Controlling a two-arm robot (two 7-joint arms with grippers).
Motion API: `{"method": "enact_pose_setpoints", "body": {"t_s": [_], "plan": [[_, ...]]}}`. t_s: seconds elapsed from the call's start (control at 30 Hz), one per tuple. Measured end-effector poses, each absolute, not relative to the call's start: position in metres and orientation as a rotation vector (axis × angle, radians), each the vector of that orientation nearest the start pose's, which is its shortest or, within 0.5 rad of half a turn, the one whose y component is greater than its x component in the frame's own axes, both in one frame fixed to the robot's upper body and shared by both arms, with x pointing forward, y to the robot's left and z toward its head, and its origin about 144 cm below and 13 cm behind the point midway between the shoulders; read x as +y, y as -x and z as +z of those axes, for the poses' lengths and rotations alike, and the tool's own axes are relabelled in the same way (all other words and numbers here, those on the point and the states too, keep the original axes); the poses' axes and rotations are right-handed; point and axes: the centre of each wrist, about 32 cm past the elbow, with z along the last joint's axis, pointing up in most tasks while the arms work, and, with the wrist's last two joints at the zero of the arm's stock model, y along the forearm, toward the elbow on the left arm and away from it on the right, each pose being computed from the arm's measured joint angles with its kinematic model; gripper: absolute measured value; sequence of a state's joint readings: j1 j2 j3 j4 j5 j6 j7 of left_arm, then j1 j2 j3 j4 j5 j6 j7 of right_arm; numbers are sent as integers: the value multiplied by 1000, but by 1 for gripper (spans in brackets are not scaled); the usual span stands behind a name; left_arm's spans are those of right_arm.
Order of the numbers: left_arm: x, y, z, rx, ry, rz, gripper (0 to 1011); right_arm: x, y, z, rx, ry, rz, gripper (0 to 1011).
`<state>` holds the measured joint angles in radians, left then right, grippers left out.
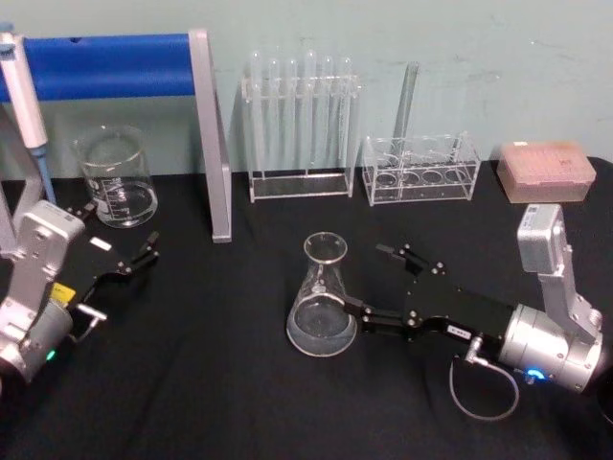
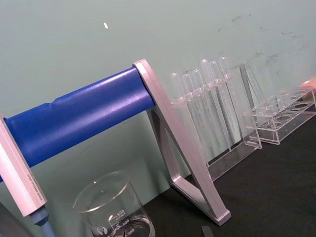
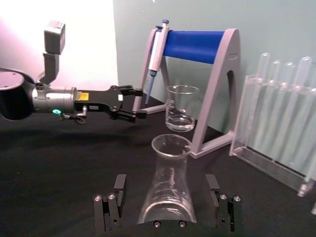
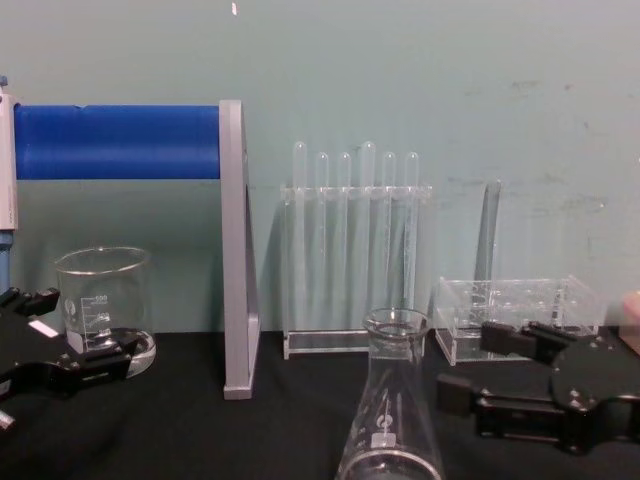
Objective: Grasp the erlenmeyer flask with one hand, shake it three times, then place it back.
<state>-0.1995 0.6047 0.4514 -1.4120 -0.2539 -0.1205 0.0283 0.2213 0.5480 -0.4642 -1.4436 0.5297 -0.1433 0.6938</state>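
Right gripper [image 1: 364, 278] sits wide open, holding nothing, just beside the flask [image 1: 321, 299], which stands upright on the table [image 1: 211, 383]. This looks like the grasp step. Next it must straddle the glass and close gently. Left gripper [image 1: 144, 254] idles open near the beaker [image 1: 117, 177].

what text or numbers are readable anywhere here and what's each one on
"500" and "400", faint: graduation numbers on the beaker
Too small to read: the white marking on the erlenmeyer flask
Too small to read: the white label on the right gripper
Blurred: the yellow label on the left gripper
Too small to read: the print along the pipette
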Motion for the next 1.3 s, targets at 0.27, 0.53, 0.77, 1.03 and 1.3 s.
{"method": "enact_pose_setpoints", "body": {"t_s": [0.27, 0.53, 0.77, 1.03, 1.3], "plan": [[310, -489, 1140, -285, -304, 1248, 1001, -269, -504, 1148, 3, 34, -523, 1000], [310, -489, 1140, -285, -304, 1248, 1001, -256, -516, 1147, 13, 26, -516, 1000], [310, -489, 1140, -285, -304, 1248, 1001, -248, -523, 1146, 6, 35, -515, 1000], [310, -489, 1140, -285, -304, 1248, 1001, -242, -531, 1144, 5, 39, -524, 1000], [310, -489, 1140, -285, -304, 1248, 1001, -236, -535, 1141, 3, 47, -536, 1000]]}}
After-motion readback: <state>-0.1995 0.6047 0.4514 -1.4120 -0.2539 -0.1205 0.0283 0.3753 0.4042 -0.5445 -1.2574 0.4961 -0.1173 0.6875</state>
